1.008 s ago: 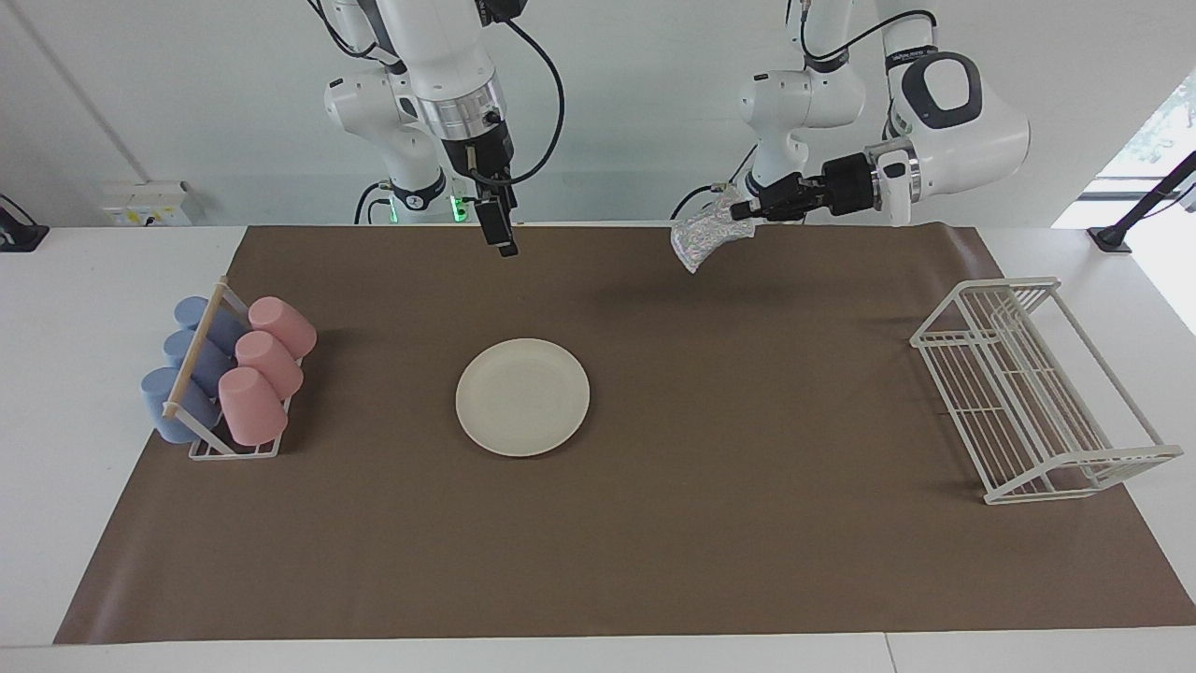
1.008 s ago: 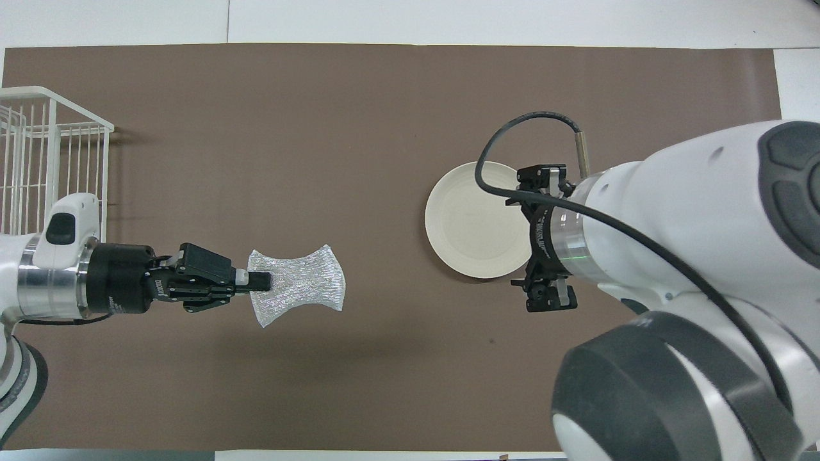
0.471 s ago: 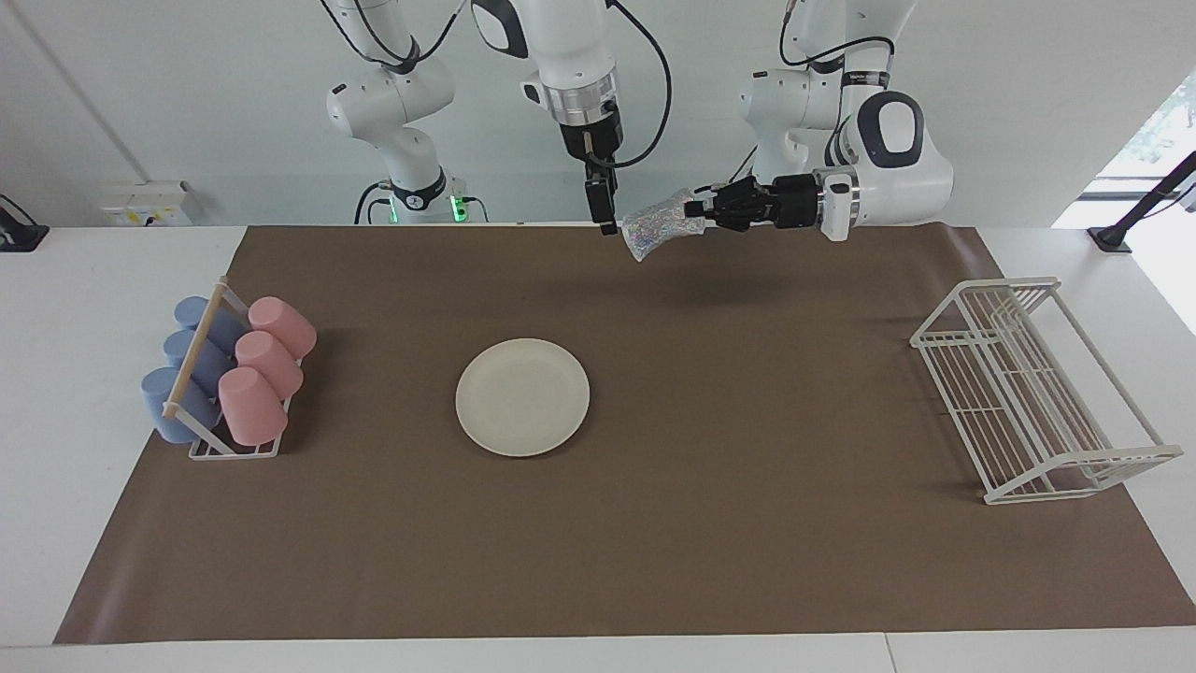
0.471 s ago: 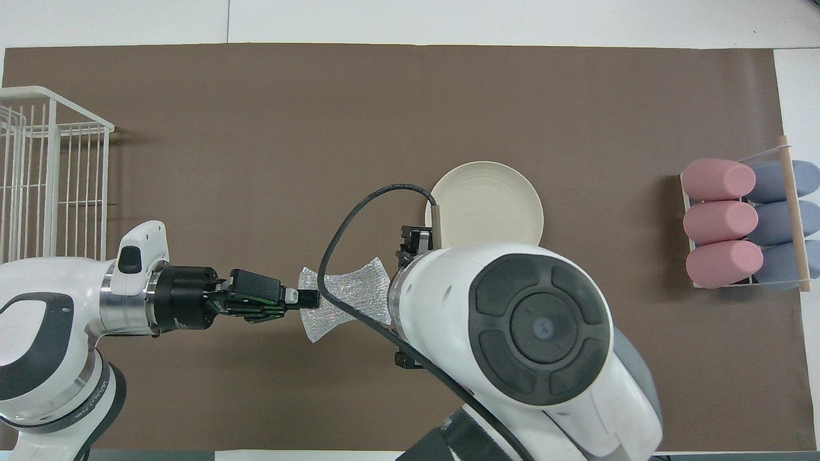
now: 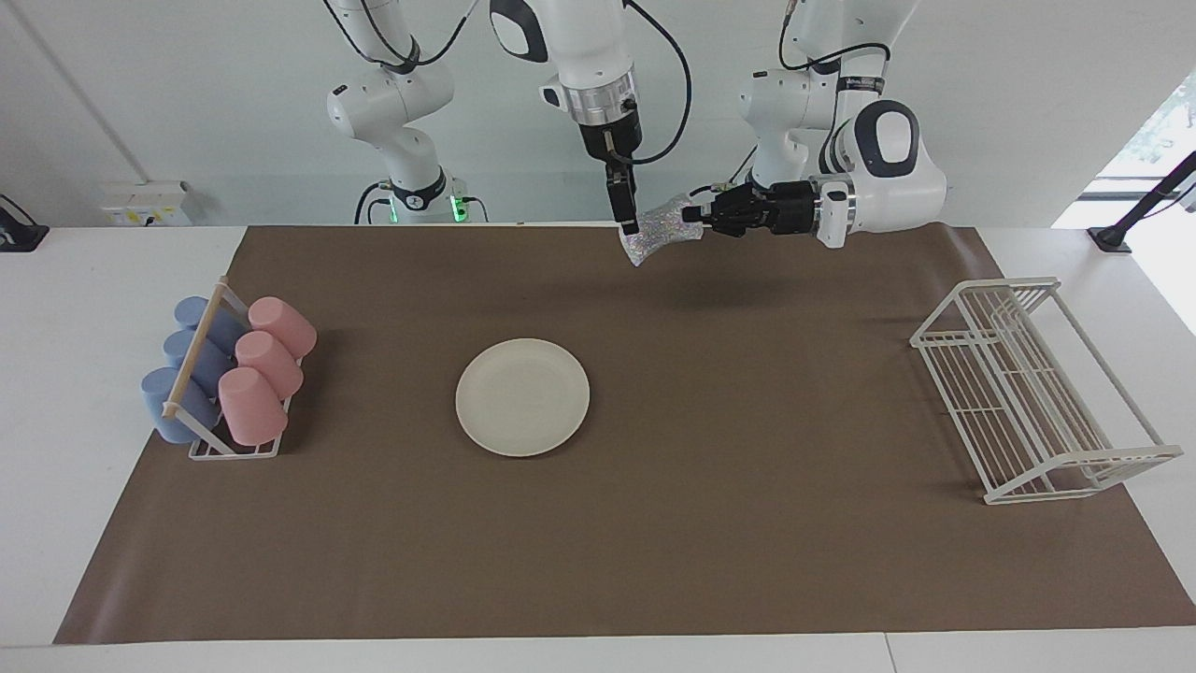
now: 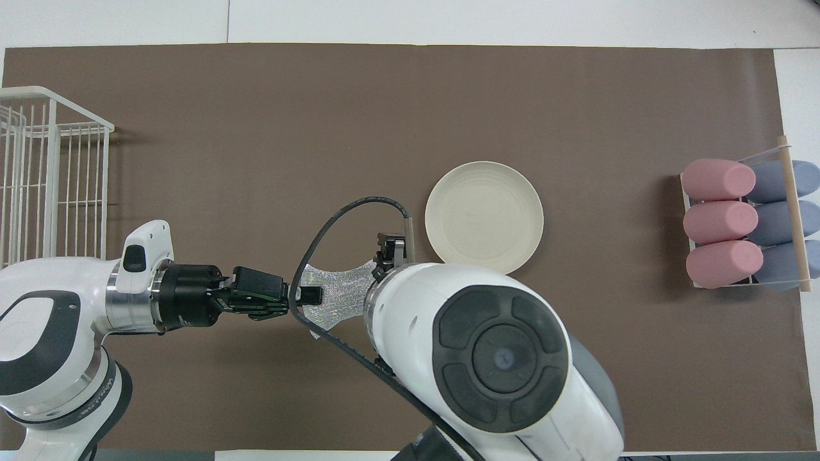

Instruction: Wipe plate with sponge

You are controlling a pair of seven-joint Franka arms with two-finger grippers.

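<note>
The left end effector (image 5: 693, 214) pinches the sponge (image 5: 654, 232) at one end, up in the air, well apart from the plate (image 5: 522, 396). It looks light and floppy, so its pinched middle seems the best hold. The right end effector (image 5: 629, 224), fingers spread, hangs at the sponge's free end.

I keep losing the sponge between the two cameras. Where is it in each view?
Facing view: sponge near top centre, held in the air by the left gripper.
Overhead view: sponge lower centre, partly under the right arm.
Shared landmark: the plate.
</note>
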